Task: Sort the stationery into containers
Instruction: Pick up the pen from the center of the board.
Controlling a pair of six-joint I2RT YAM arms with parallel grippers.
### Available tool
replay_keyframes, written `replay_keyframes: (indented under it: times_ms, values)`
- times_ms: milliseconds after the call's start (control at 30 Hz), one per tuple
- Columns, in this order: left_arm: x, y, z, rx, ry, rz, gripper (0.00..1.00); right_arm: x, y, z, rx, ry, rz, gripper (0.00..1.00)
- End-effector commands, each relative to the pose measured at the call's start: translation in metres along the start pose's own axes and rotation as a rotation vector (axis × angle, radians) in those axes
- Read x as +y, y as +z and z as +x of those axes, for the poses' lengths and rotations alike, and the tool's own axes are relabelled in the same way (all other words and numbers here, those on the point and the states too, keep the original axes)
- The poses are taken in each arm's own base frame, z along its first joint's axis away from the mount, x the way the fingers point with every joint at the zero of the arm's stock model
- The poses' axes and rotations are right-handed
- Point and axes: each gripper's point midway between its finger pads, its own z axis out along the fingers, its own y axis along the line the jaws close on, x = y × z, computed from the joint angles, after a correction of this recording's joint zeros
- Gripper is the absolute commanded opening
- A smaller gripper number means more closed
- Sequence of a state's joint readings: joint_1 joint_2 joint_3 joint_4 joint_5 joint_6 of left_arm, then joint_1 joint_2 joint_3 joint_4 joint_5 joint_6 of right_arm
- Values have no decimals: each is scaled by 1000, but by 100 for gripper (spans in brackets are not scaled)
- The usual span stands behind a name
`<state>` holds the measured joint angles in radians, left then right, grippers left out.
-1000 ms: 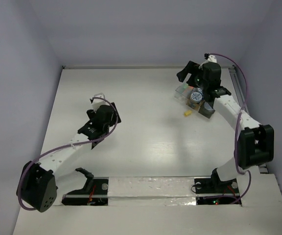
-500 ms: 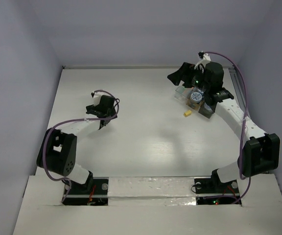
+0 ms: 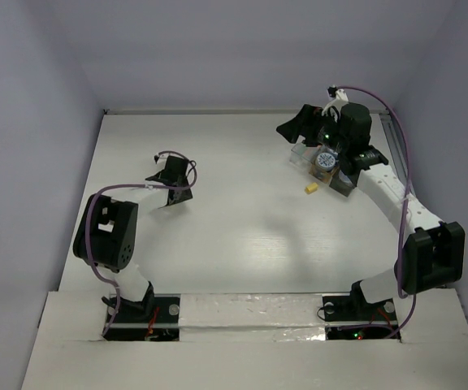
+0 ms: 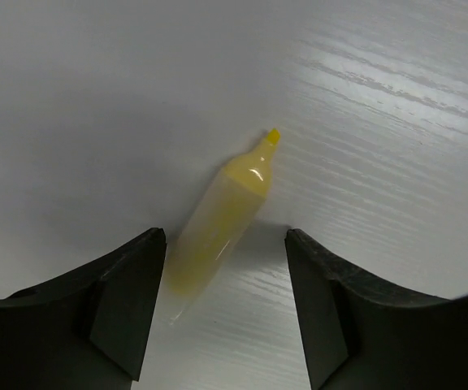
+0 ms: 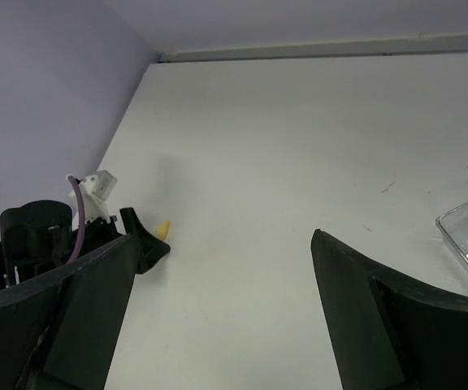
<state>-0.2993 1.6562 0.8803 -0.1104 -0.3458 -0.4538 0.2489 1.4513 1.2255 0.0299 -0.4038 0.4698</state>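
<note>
One marker (image 4: 220,223) (yellow) lies between left hand's (image 4: 224,244) fingers (image 4: 124,301).

On the white table (image 3: 242,236), the yellow marker-like stick with a clear cap (image 4: 232,195) lies flat in the left half, between the two fingers of the left gripper (image 4: 224,237), its tip pointing away from the wrist. Well apart, at the far right, sits the clear plastic rectangular box (image 3: 301,154), with the round jar with a blue-white lid (image 3: 325,162) at its right end (inside it or just beside it, I cannot tell). The dark shallow tray (image 3: 344,185) lies right of and nearer than the jar. The small yellow block (image 3: 308,188) rests on the table just before the box, left of the tray. The right gripper (image 3: 297,128) hangs over the box's far-left side.
</note>
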Motion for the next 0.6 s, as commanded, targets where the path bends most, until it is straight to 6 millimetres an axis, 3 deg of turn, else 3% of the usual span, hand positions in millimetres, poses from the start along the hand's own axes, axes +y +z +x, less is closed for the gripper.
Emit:
replay_keyframes:
  times_ms: [0, 300, 400, 467, 567]
  values:
    - [-13, 2, 12, 61, 16, 66, 57, 14, -11, -17, -45, -34, -32, 93]
    - [-12, 5, 29, 71, -7, 98, 26, 19, -11, -14, -30, -22, -61, 98]
    - [-15, 2, 30, 58, -2, 112, 14, 24, -9, -9, -3, -5, -97, 100]
    - [-20, 1, 28, 46, 4, 125, 0, 32, -5, -1, 23, 7, -142, 100]
    - [-31, -6, 23, 13, -1, 175, 0, 39, 7, 15, 78, 14, -169, 100]
